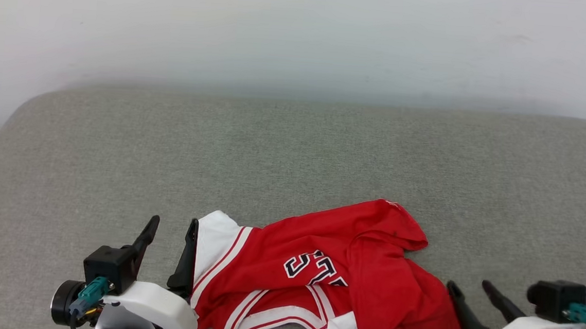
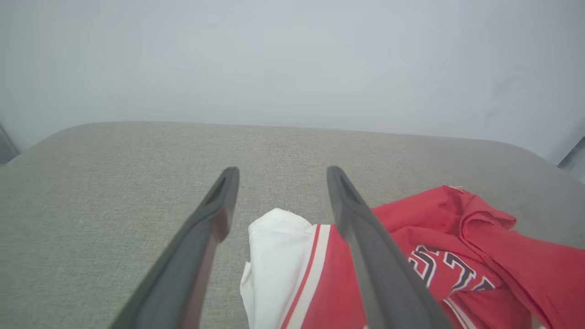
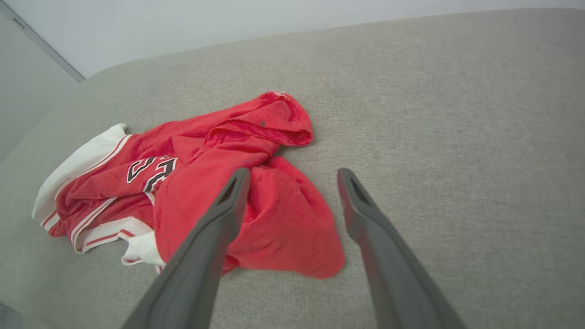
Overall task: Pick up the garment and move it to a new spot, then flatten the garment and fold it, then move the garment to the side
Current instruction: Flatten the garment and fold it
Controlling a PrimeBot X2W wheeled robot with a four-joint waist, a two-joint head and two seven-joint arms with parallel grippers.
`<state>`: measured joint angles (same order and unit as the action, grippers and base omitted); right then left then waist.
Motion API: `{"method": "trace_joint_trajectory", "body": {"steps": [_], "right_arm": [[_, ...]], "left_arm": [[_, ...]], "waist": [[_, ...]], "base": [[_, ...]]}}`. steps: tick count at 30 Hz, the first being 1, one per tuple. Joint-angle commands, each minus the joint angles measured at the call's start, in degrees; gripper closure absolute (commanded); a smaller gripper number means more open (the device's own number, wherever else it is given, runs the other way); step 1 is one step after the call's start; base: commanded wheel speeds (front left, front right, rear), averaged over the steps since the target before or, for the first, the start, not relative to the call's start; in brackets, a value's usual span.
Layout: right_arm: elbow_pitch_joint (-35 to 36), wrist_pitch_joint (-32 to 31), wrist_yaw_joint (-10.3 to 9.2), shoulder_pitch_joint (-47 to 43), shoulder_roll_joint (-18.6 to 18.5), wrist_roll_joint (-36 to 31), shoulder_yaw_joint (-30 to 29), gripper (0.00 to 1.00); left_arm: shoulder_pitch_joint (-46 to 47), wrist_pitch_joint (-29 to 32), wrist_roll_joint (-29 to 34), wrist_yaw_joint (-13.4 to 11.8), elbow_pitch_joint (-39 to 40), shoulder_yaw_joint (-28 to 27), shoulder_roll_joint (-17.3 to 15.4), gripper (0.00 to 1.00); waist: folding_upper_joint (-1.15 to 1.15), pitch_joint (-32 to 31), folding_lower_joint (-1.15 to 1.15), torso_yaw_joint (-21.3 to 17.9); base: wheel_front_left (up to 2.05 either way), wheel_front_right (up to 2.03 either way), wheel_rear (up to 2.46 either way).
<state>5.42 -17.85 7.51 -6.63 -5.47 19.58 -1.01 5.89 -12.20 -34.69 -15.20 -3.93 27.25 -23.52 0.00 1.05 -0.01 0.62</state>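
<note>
Head view: red shirt (image 1: pixel 370 242) crumpled in a heap on the near part of the grey padded surface (image 1: pixel 294 149). White sleeve (image 1: pixel 216 236) with red-and-white trim at the heap's left end, and part of the black, white-edged lettering (image 1: pixel 311 266) facing up near the middle. Left tool (image 1: pixel 174 222) at the lower left, spread wide and gripping nothing, its inner finger right against the sleeve's edge. Right tool (image 1: pixel 468 284) at the lower right, likewise wide apart and empty, just beside the shirt's right end; contact there impossible to tell.

Left wrist view: left tool (image 2: pixel 282 170) wide apart with nothing clamped. Sleeve (image 2: pixel 274 256) lying loose in the gap between the fingers, the right-hand finger crossing in front of the striped trim. Rest of the shirt (image 2: pixel 502 256) off to the right, lettering (image 2: pixel 450 267) partly showing.

Right wrist view: right tool (image 3: pixel 293 171) spread wide, empty. Left-hand finger in front of a red fold, right-hand finger over bare surface (image 3: pixel 457 114). Shirt (image 3: pixel 256 137) ahead and to the left, its sleeve (image 3: pixel 77 160) at the far left.
</note>
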Motion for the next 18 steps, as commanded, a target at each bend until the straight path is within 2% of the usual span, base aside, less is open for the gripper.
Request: {"method": "trace_joint_trajectory", "body": {"steps": [1, 4, 11, 18], "right_arm": [[0.24, -3.12, -0.04, 1.1, -2.1, 1.37, 1.79, 0.0], [1.03, -8.54, -0.04, 3.12, -5.78, 2.85, 5.48, 0.0], [3.13, -19.69, -0.04, 11.92, -14.53, 6.82, 18.56, 0.0], [0.36, -26.69, -0.04, 21.19, -20.05, 9.94, 29.61, 0.0]], "left_arm": [[0.41, -1.06, 0.79, -0.5, 0.52, -0.51, 0.47, 0.0], [0.33, -1.93, 1.56, -0.98, 1.35, -0.99, 1.08, 0.0], [1.62, -2.65, 2.89, -0.75, 2.62, -1.68, 2.11, 0.0], [3.31, -2.96, 3.9, 0.1, 2.25, -1.87, 3.93, 0.0]], "waist": [[0.0, 0.21, 0.01, 0.72], [0.0, 0.97, 0.01, 1.71], [0.0, 3.97, 0.01, 4.08], [0.0, 7.03, 0.01, 6.34]], "base": [[0.0, 0.0, 0.0], [0.0, 0.0, 0.0], [0.0, 0.0, 0.0], [0.0, 0.0, 0.0]]}}
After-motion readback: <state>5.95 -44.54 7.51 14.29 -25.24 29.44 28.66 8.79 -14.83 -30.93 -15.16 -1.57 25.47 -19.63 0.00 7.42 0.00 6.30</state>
